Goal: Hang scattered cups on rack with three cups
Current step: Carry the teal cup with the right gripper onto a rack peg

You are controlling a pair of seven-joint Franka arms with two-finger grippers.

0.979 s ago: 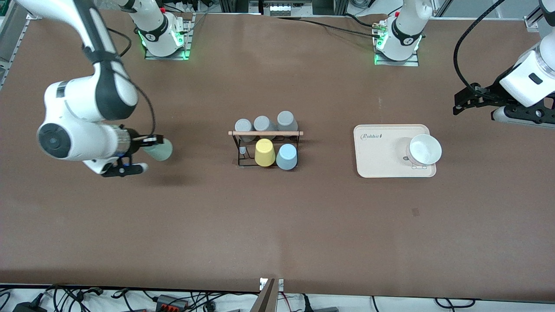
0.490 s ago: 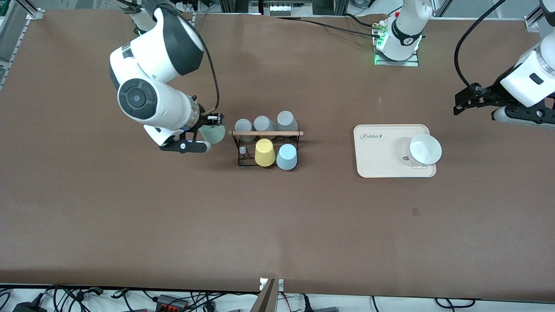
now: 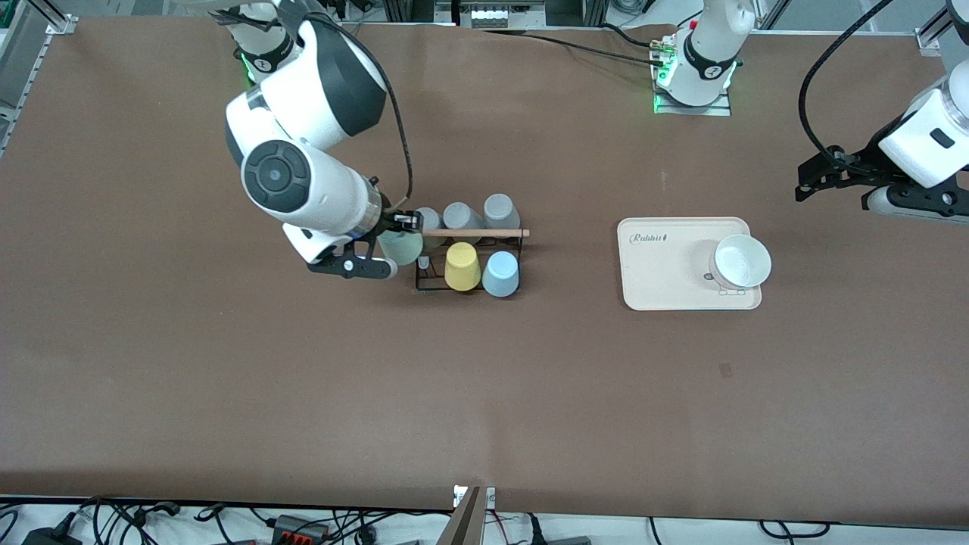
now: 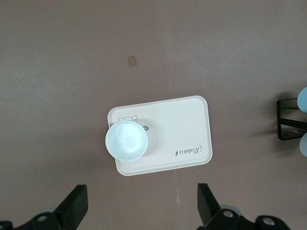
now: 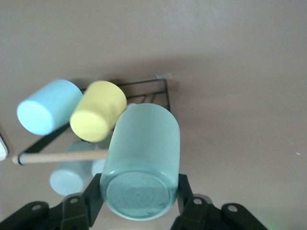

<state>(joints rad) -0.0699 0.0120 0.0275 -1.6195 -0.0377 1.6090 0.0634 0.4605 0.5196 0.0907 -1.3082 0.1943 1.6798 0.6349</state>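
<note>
The mint-green cup [image 5: 142, 163] looks light and smooth — maybe slippery. The right end effector [image 5: 139, 191] squeezes its sides near the base, over the rack's [image 3: 435, 281] end. The left end effector [image 4: 139, 206] waits, wide open, holding nothing — above the table beside the tray.

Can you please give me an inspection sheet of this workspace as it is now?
Surface: brown table, a small dark mark toward the left arm's end.
Job's things: pale mint-green tapered cup held bottom-up at the end of the black wire rack with wooden rod; light blue cup inverted on the rack.
Clutter: yellow cup and three grey cups on the rack; beige tray holding a white bowl.
Grippers: right claw shut on the mint cup; left claw open, waiting over the table beside the tray.
Cables: black cable by the left arm; wires along table edges.
Surroundings: arm bases and metal frame at the far edge; black box and other gear at the near edge.
</note>
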